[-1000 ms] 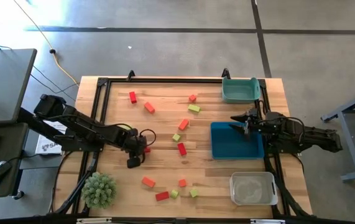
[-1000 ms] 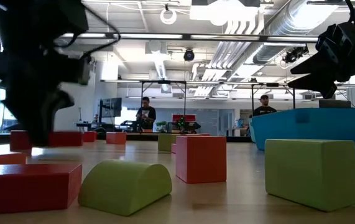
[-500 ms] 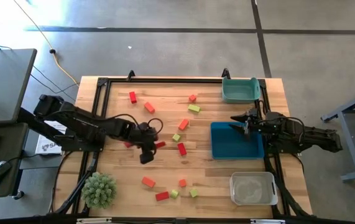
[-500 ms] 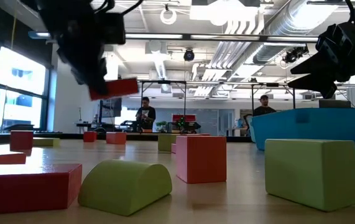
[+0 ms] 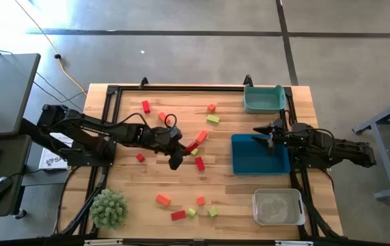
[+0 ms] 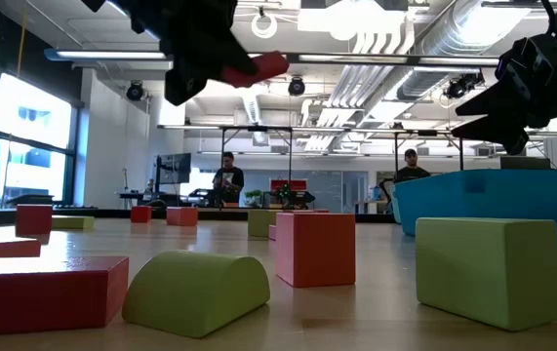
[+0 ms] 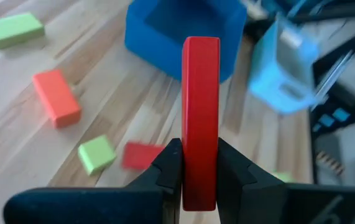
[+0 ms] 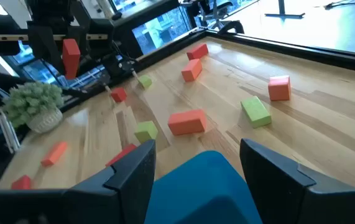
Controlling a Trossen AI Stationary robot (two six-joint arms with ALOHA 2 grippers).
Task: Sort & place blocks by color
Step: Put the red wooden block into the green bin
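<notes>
You have the left gripper [image 5: 183, 150] over the middle of the light wooden table [image 5: 133, 198], its jaws pinching a flat red bar block [image 7: 200, 118] on its two broad faces, the bar standing on edge between the pads and clear of the surface. The step in hand, by my judgement, is the carry to a bin: the deep-blue rectangular bin [image 5: 259, 154] lies nearest along the travel, and the left wrist view shows it directly beyond the bar. Keep the bar high enough to pass the bin wall, centre it over the opening, and release only once it is inside the rim. Note the obstruction: the right gripper [image 5: 266, 131], jaws spread and empty, hangs over the far end of that same bin, so approach from the near side or have that arm clear. The pale teal bin [image 5: 263, 100] sits beyond the blue one, the clear plastic bin [image 5: 277, 207] on its near side. The spiky green plant ball [image 5: 108, 208] at the near left corner is well apart. Loose red, orange and yellow-green blocks [image 5: 199, 162] lie scattered beneath the path; they are no hindrance at carrying height.
</notes>
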